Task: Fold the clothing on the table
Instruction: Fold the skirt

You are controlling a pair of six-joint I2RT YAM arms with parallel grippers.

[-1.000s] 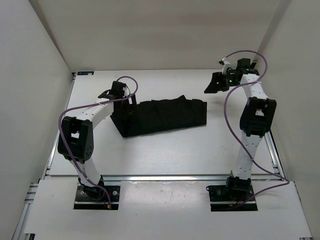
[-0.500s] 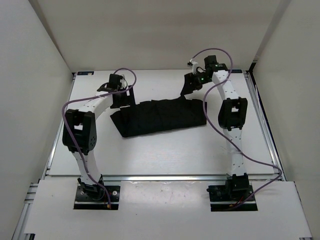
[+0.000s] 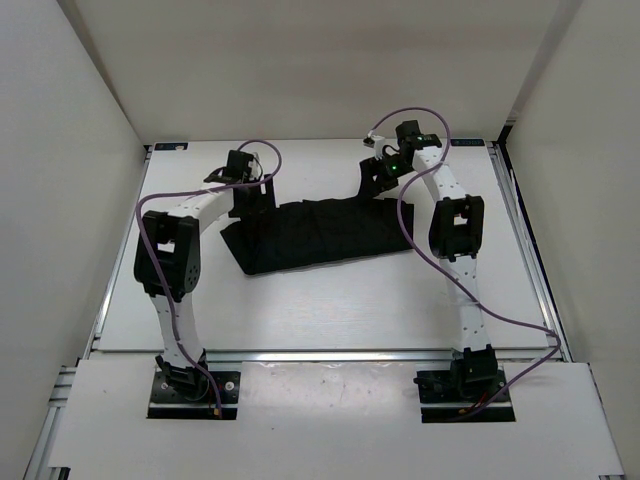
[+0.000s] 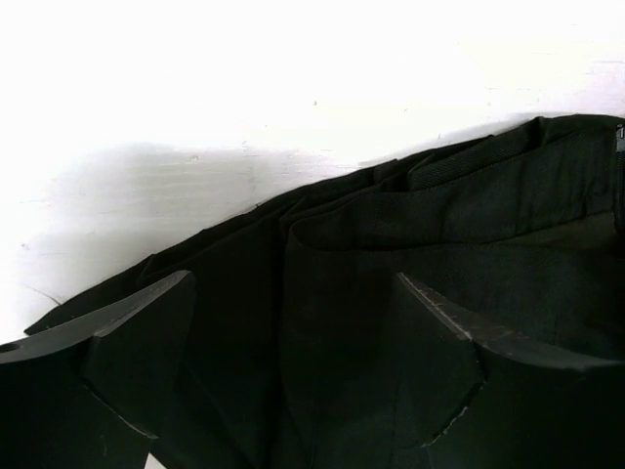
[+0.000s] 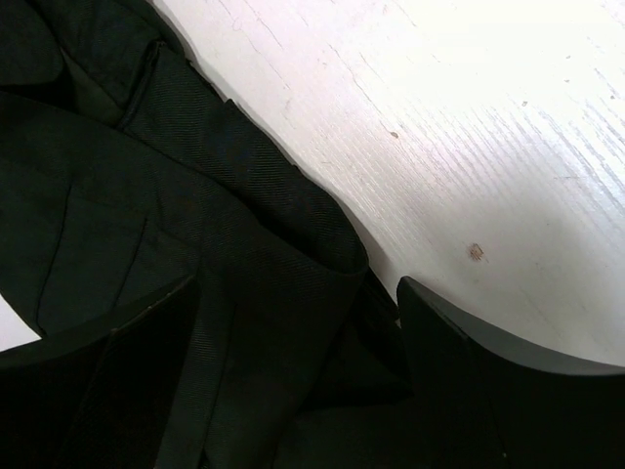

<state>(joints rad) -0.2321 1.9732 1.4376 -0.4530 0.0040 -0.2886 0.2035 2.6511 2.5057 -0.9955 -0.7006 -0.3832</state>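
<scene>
The black clothing (image 3: 320, 232) lies in a long folded band across the middle of the white table (image 3: 330, 300). My left gripper (image 3: 250, 196) is down at its far left corner. In the left wrist view it (image 4: 293, 303) stands open, its fingers (image 4: 132, 337) wide apart over the clothing (image 4: 391, 234), with a ridge of fabric between them. My right gripper (image 3: 375, 182) is at the far edge, left of the right corner. Seen from the right wrist, it (image 5: 298, 303) is open too, astride a folded edge of the clothing (image 5: 244, 195) beside bare table (image 5: 469, 117).
White enclosure walls (image 3: 60, 150) close in the left, back and right sides. Aluminium rails (image 3: 330, 353) run along the near edge and the right side. Purple cables (image 3: 415, 245) loop off both arms above the garment's ends.
The right arm swung left from the far right corner of the table onto the garment's far edge. The left gripper shifted toward the far side over the far left end. Both jaws narrowed slightly.
</scene>
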